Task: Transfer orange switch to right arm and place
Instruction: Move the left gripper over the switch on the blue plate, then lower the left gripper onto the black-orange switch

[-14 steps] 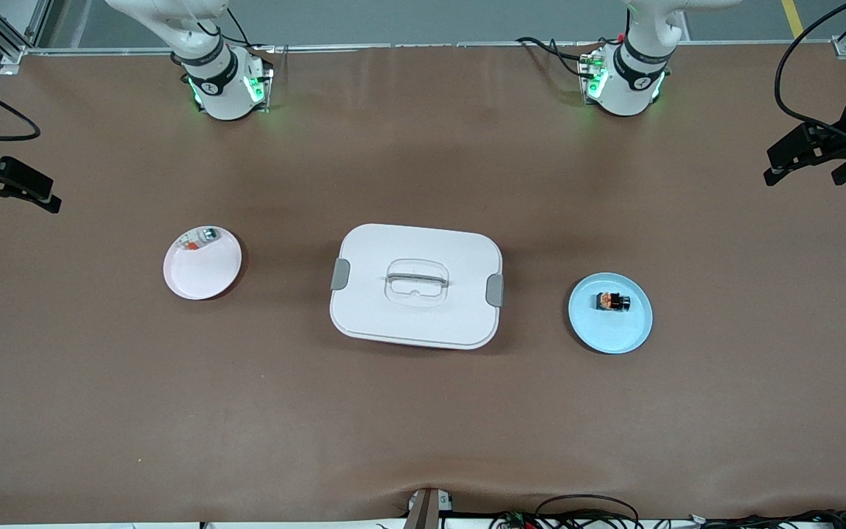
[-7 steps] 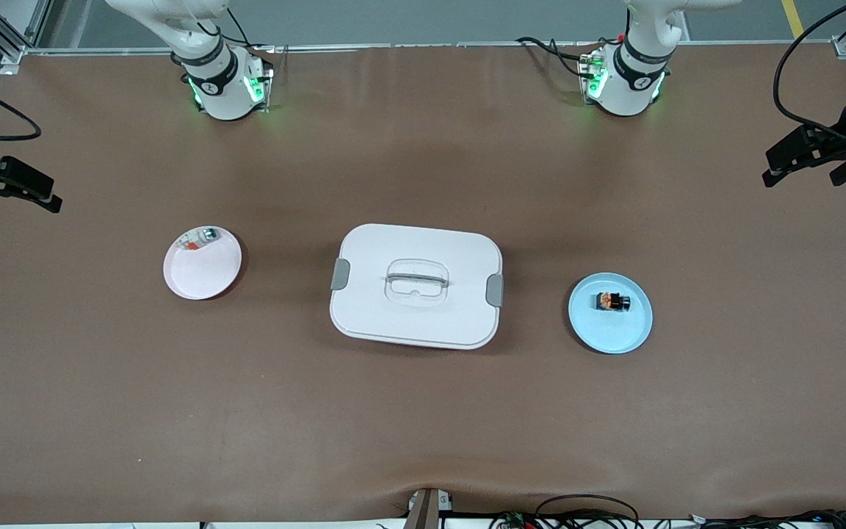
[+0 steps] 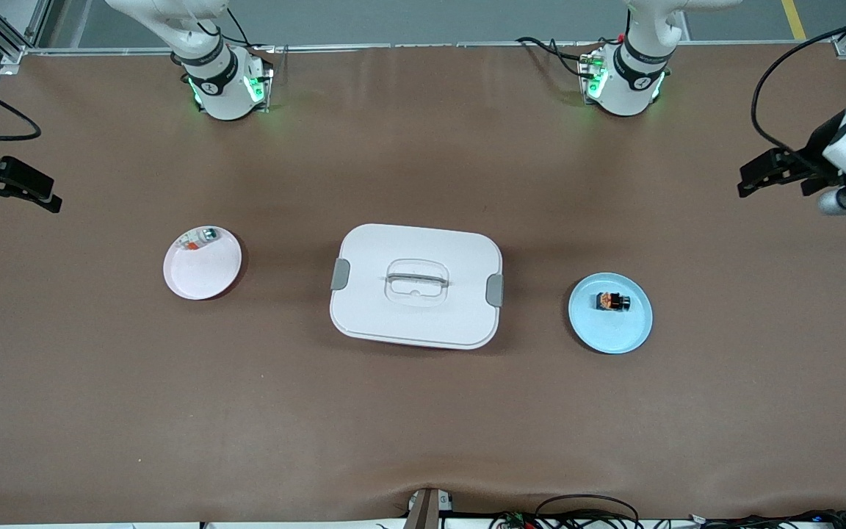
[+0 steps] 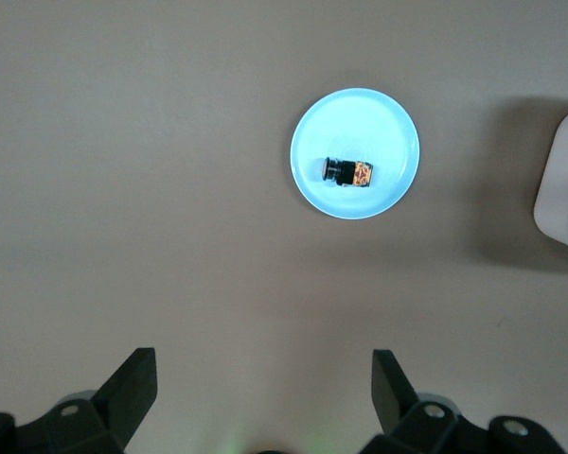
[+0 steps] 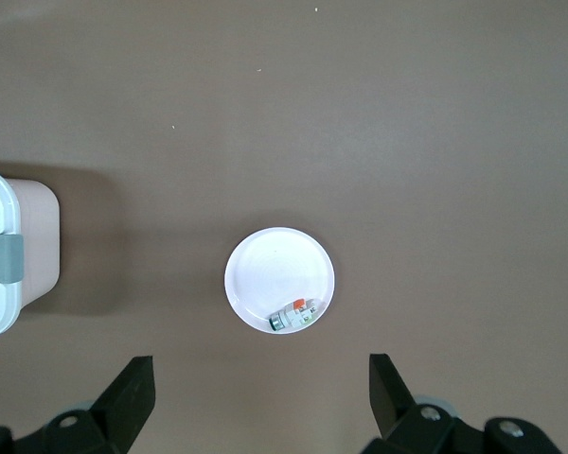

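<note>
The orange switch (image 3: 612, 300), a tiny black block with an orange-and-yellow top, lies on its side on a light blue plate (image 3: 617, 330) toward the left arm's end of the table; it also shows in the left wrist view (image 4: 349, 173). My left gripper (image 3: 768, 174) is open and empty, high over bare table at the left arm's end, well apart from the plate. My right gripper (image 3: 23, 189) is open and empty, high over the table's edge at the right arm's end, and waits.
A white lidded box (image 3: 416, 285) with grey latches sits mid-table. A white plate (image 3: 199, 273) with a small white part with orange and green bits (image 3: 199, 239) sits toward the right arm's end. Cables hang by the left arm.
My left gripper has moved a little toward the table's middle and its wrist has come into view. The right arm, switch and plates have not moved.
</note>
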Robot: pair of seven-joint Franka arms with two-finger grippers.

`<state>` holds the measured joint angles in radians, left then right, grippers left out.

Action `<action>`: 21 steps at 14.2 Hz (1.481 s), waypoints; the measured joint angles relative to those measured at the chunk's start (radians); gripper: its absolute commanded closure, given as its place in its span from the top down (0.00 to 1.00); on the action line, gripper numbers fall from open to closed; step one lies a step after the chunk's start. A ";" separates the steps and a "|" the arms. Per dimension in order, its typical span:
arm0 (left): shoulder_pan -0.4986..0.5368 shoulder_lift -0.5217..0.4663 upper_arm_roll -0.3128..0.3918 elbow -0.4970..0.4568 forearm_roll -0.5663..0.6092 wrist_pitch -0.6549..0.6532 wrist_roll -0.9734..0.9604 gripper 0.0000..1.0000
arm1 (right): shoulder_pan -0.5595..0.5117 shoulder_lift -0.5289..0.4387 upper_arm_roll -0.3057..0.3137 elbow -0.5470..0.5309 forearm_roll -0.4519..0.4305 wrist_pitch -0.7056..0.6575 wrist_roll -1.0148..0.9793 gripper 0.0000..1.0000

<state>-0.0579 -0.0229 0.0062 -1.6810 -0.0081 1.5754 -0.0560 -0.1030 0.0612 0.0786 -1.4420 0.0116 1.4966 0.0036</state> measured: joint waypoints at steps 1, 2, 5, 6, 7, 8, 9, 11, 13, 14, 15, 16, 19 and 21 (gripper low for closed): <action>-0.002 0.016 -0.006 -0.006 0.000 0.009 -0.003 1.00 | 0.000 0.000 0.000 0.000 0.000 0.000 0.000 1.00; -0.003 0.029 -0.012 -0.019 0.000 0.029 -0.004 1.00 | 0.000 0.000 0.000 0.000 0.000 0.000 0.000 1.00; -0.003 0.049 -0.031 -0.103 -0.011 0.137 -0.019 1.00 | 0.000 0.000 0.000 0.000 0.000 0.000 0.000 1.00; -0.004 0.052 -0.037 -0.134 -0.014 0.178 -0.034 1.00 | 0.000 0.000 0.000 0.000 0.000 0.000 0.000 1.00; -0.004 0.056 -0.047 -0.165 -0.015 0.219 -0.051 1.00 | 0.000 0.000 0.000 0.000 0.000 0.000 0.000 1.00; -0.004 0.063 -0.059 -0.193 -0.015 0.257 -0.067 1.00 | 0.000 0.000 -0.001 0.000 0.000 0.000 0.000 1.00; -0.005 0.072 -0.071 -0.215 -0.015 0.288 -0.077 1.00 | -0.001 0.000 -0.001 0.000 0.000 0.000 0.000 1.00; -0.005 0.092 -0.088 -0.249 -0.015 0.343 -0.087 1.00 | -0.001 0.000 -0.001 0.000 0.000 0.000 0.000 1.00; -0.006 0.111 -0.093 -0.287 -0.015 0.423 -0.093 1.00 | -0.001 0.000 -0.001 0.000 0.000 0.000 0.000 1.00; -0.006 0.120 -0.096 -0.312 -0.015 0.473 -0.099 1.00 | -0.001 0.000 -0.001 0.000 0.000 0.001 0.000 1.00; -0.006 0.132 -0.101 -0.337 -0.015 0.524 -0.103 1.00 | -0.001 0.000 -0.001 0.000 0.001 0.002 0.000 1.00; -0.006 0.146 -0.107 -0.361 -0.015 0.573 -0.106 1.00 | -0.001 0.000 0.000 0.000 0.001 0.002 0.000 1.00; -0.019 0.211 -0.112 -0.393 -0.006 0.672 -0.108 1.00 | -0.001 0.000 0.002 0.000 0.001 0.004 0.000 1.00; -0.028 0.258 -0.113 -0.394 0.028 0.718 -0.128 1.00 | -0.001 0.000 0.003 0.000 0.001 0.004 0.000 1.00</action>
<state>-0.0854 0.2350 -0.1065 -2.0752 0.0196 2.2938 -0.1843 -0.1040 0.0612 0.0815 -1.4421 0.0131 1.5005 0.0035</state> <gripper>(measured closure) 0.000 0.000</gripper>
